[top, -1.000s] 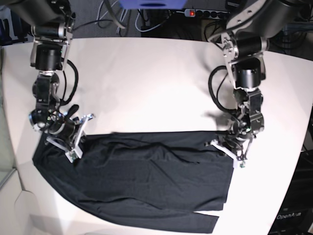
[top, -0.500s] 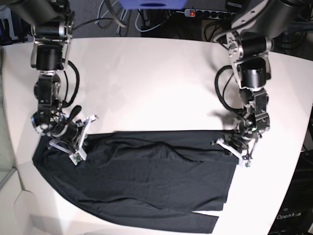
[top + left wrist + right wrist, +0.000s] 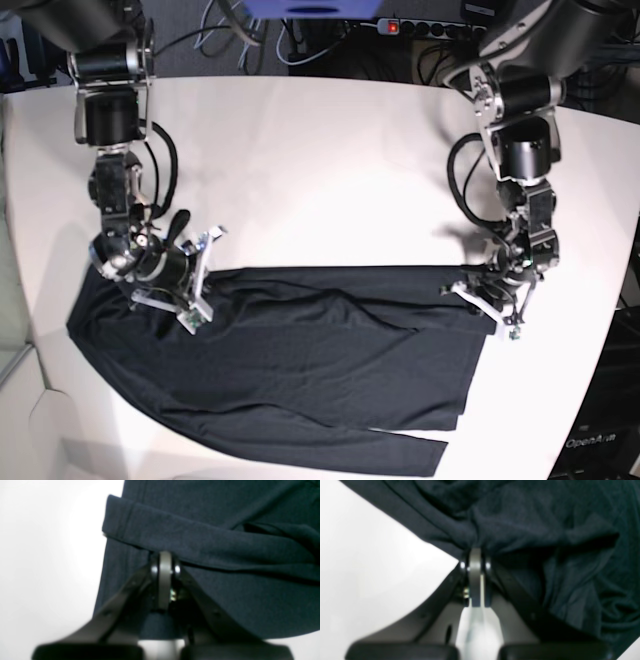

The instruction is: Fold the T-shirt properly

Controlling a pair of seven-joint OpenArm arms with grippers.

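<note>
Right hand (image 3: 197, 290) dragged T-shirt (image 3: 320, 360) edge inward; left hand (image 3: 483, 306) slightly outward.

black T-shirt (image 3: 310, 370) spread mostly flat on table, lightly wrinkled, top edge pinched at both ends, hem folded over.

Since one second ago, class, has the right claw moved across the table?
Yes. In the base view the right claw, shut on the T-shirt, has shifted rightward, away from the table's left edge, dragging cloth along.

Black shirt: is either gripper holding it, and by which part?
Both. The left gripper pinches the black T-shirt's hem edge; the right gripper pinches bunched fabric at the opposite end.
</note>
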